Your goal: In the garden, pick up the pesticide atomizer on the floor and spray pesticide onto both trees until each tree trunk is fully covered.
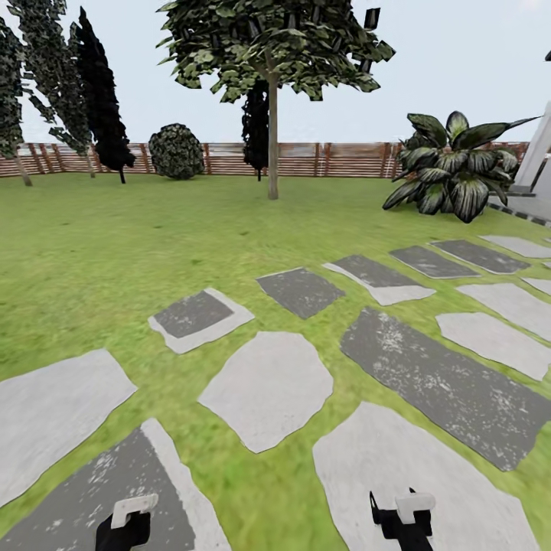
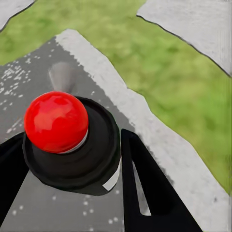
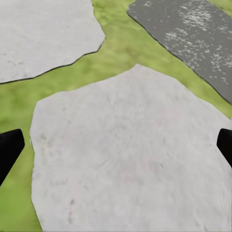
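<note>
Both arms hung low over the stepping stones, cut off at the head view's bottom edge. The left gripper had its black fingers clenched on the atomizer, red knob up, while the right gripper sat spread wide, released. A pale-trunked tree stood far off by the fence; the atomizer's body was hard to make out.

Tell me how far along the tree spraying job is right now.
Pickup looks done: the left gripper is shut on the atomizer with its red knob. In hand: carrying it over the stepping stones. Left: reaching the pale-trunked tree far ahead by the fence and spraying its trunk; no spray shows yet. The right gripper is open.
</note>
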### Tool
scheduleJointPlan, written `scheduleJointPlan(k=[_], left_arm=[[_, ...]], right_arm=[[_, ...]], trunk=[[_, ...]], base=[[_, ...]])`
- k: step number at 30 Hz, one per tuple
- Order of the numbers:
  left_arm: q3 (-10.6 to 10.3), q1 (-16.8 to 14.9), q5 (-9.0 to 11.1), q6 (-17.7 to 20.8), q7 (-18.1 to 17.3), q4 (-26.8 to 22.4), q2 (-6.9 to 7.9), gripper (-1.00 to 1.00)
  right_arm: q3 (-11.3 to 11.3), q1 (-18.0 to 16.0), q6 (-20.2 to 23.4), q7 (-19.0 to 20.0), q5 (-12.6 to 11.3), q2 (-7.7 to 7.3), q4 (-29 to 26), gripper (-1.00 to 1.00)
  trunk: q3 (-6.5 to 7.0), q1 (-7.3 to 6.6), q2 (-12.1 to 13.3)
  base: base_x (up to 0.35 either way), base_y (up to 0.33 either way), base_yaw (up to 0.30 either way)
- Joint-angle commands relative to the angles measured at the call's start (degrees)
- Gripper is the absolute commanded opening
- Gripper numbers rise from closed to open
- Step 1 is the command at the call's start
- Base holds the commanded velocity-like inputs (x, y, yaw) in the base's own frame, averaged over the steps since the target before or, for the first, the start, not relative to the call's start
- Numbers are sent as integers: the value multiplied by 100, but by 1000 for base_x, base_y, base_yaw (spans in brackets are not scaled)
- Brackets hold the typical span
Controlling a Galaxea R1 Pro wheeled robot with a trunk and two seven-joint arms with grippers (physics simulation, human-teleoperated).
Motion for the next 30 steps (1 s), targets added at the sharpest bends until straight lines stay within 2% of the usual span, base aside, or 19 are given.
scheduleJointPlan(k=[1,8,30], left_arm=[[6,-1,18,-18,-4,3,1,-100],[10,-1,18,-18,-4,1,1,-100],[7,-1,18,-18,-4,4,3,-100]], right_arm=[[29,-3,-2,-60,54,-1,5,100],[29,-4,-2,-60,54,-1,4,100],[29,-2,-2,-60,54,-1,5,100]], trunk=[[-14,2,-2],[-70,2,-2],[-126,2,-2]], base=[[333,-64,0],[338,-16,0],[340,0,0]])
